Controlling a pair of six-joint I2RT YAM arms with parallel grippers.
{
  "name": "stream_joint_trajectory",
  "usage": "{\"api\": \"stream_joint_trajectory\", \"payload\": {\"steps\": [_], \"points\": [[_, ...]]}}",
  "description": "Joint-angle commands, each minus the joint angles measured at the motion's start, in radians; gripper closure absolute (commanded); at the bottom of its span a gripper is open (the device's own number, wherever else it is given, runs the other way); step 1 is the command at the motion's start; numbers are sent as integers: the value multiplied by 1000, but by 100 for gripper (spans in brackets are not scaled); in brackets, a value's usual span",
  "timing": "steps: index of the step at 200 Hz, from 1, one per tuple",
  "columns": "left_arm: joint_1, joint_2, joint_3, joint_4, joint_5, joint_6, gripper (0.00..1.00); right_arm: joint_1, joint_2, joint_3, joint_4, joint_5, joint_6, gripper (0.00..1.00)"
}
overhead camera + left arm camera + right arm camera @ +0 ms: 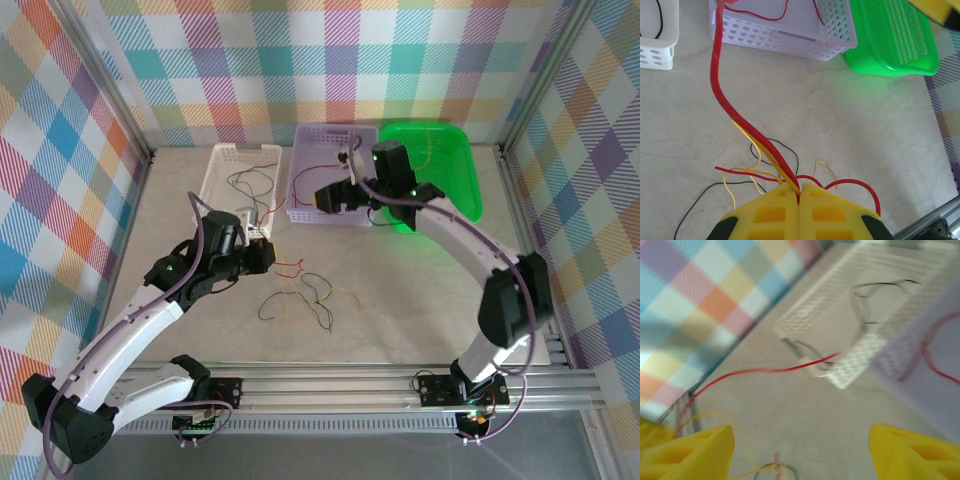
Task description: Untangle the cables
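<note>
Progress is looking partial to us — on the surface (420, 290) a knot of cables (300, 290) is lying unsorted. The green basket (470, 180) seems to be holding a faint yellow wire (427, 150), the lavender basket (305, 214) a red cable (315, 165), the white basket (215, 175) a black cable (250, 180). Our left end effector (799, 189) is pinching red and yellow strands (775, 160), pressed together; the right end effector (800, 445) is hanging spread, gripping nothing.

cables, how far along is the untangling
Looks done: black cables lie in the white basket, and a red cable in the lavender basket. In hand: the left hand is shut on red and yellow cables; the right hand is open. Left: a mixed tangle on the table.
</note>
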Motion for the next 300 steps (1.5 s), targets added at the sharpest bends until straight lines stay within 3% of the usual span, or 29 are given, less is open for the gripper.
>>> {"api": "stream_joint_trajectory", "payload": {"steps": [1,13,41,106,220,256,300], "points": [[10,35,47,9,33,-8,100,23,-86,-197,242,-104,-57,28],[10,53,54,20,49,-21,100,49,-125,-293,325,-106,-70,28],[10,90,83,26,80,-44,100,142,-164,-386,327,-24,-177,28],[10,148,116,20,108,-74,100,219,-146,-443,380,14,-210,30],[10,247,203,-75,87,-51,100,227,-257,-486,407,20,-117,30],[10,259,209,-73,104,-49,100,228,-220,-474,410,14,-142,30],[10,260,216,-83,97,-45,100,232,-143,-445,447,-114,-104,46]]}}
